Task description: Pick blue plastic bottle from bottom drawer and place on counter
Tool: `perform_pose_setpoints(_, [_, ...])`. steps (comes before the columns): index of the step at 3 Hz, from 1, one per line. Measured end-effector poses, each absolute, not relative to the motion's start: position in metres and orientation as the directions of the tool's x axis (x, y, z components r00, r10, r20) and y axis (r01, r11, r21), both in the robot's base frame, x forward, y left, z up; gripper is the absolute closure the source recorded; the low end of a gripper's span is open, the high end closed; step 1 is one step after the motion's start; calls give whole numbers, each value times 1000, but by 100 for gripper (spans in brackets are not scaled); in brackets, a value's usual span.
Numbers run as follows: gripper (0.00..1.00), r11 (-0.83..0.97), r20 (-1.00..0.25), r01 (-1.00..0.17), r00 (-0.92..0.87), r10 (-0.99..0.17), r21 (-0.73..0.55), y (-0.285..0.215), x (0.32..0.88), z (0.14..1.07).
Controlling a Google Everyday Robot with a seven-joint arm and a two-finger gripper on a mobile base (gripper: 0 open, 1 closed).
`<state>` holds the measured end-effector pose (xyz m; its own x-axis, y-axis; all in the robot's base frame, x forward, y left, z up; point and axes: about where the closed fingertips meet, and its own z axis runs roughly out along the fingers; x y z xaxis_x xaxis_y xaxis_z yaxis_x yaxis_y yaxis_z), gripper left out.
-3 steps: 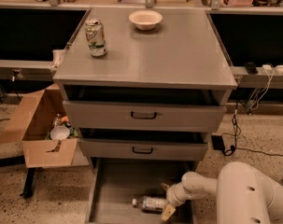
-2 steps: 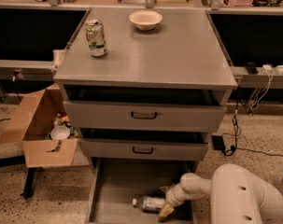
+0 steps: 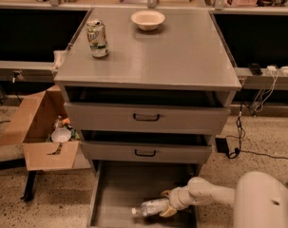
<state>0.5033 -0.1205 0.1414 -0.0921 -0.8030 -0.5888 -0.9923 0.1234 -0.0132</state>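
The blue plastic bottle [image 3: 150, 207] lies on its side in the open bottom drawer [image 3: 120, 184], white cap pointing left. My gripper [image 3: 166, 202] reaches in from the right on a white arm, and its tan fingers [image 3: 168, 213] sit around the bottle's right end, one above and one below it. The bottle rests low near the drawer's front. The counter [image 3: 181, 56] is the flat grey cabinet top above.
A green-and-white soda can [image 3: 97, 38] and a white bowl [image 3: 148, 19] stand on the counter. Two shallower drawers [image 3: 146, 117] with black handles hang partly open above the bottom drawer. An open cardboard box [image 3: 41, 127] sits on the floor at left. Cables lie at right.
The arm has shifted slightly right and the gripper's fingers now sit closer around the bottle's end. The bottle has barely moved.
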Motion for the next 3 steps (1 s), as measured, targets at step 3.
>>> perform_pose_setpoints(3, [100, 113, -719, -986, 13, -695, -127, -135, 481, 260])
